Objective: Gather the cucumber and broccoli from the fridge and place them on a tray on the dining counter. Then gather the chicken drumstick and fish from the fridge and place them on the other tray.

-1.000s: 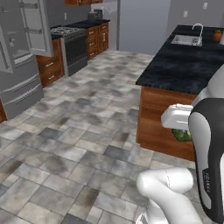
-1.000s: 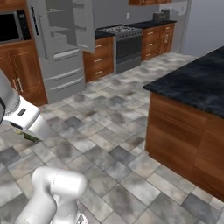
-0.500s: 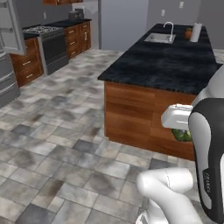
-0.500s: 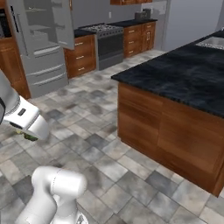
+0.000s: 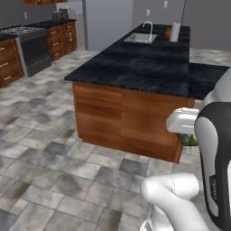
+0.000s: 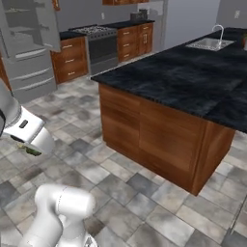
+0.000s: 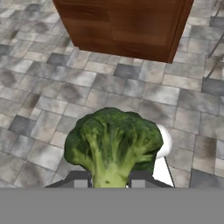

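Observation:
The broccoli [image 7: 113, 144], a big green head with a pale stalk, sits in my gripper [image 7: 107, 178], which is shut on the stalk. Its dark fingertips [image 7: 79, 179] press either side of the stem in the hand view. The floor tiles lie well below it. In the left base view a bit of the broccoli [image 5: 188, 139] peeks out under the white hand at the right. In the right base view the broccoli [image 6: 31, 150] shows as a green sliver under the hand at the left.
The island counter [image 5: 149, 67] with a dark stone top and wooden sides [image 7: 122, 24] stands straight ahead, with a sink [image 5: 140, 38] and a white canister [image 5: 175, 32] at its far end. The fridge [image 6: 26, 46], door open, and the stove [image 6: 99, 42] stand behind to the left. Tiled floor lies between.
The whole picture has shifted: the base has moved, bringing the island counter toward the middle while the fridge slid off to the left. The broccoli stays in the gripper.

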Robot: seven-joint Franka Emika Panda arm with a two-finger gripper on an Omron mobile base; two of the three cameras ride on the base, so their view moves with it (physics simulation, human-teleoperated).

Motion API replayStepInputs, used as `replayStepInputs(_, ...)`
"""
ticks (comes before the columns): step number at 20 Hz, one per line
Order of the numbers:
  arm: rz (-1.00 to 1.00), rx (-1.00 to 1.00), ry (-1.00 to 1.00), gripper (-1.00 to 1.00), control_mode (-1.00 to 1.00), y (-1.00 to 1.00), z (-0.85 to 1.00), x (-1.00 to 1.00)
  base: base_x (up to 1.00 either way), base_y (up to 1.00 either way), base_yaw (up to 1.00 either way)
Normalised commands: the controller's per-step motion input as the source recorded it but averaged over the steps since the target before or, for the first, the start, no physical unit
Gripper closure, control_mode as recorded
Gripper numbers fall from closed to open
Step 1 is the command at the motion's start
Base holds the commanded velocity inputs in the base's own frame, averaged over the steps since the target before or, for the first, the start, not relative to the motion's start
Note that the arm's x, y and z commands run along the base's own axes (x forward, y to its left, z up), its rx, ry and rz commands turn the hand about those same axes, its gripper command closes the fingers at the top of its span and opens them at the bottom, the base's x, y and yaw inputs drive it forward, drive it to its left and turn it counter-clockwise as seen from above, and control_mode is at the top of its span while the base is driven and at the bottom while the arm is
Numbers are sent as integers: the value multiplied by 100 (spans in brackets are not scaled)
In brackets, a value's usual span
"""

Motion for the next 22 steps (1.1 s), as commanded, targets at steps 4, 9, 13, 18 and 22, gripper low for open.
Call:
replayStepInputs(4, 0, 0, 0, 100, 100, 0, 0, 0, -1, -100, -7)
replayStepInputs(9, 0, 0, 0, 100, 100, 0, 0, 0, 0, -100, -6)
replayStepInputs(13, 0, 0, 0, 100, 100, 0, 0, 0, 0, -100, -6)
replayStepInputs(18, 0, 0, 0, 100, 100, 0, 0, 0, -5, -100, -5)
replayStepInputs(22, 0, 0, 0, 100, 100, 0, 0, 0, -2, -100, -4)
